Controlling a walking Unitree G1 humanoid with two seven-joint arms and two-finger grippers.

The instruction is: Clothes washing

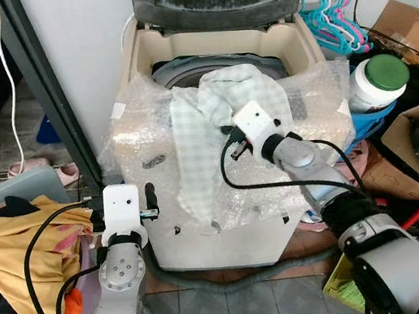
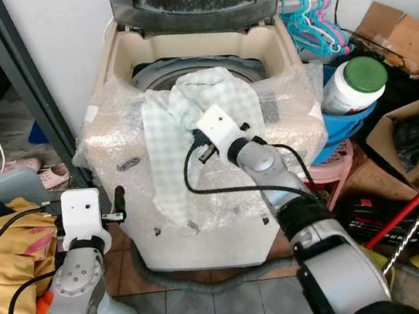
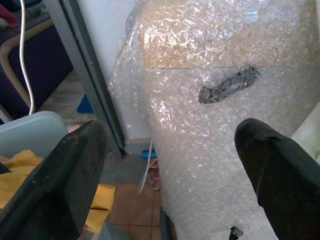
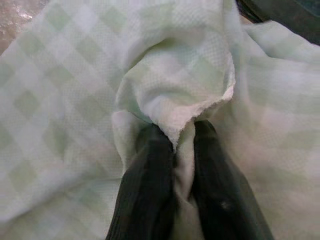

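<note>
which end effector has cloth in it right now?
The right end effector: its fingers are pinched shut on a fold of the green checked towel draped over the washing machine. The left end effector is open, holding nothing.

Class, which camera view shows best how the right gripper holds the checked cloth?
The right wrist view: the right gripper has its jaws pinched on a fold of the checked cloth. Both eye views show the cloth draped over the washing machine rim, the grip hidden.

No text, label, brand or number can be read anywhere. The washer, the green-lidded jar and the cardboard boxes show no legible print.
</note>
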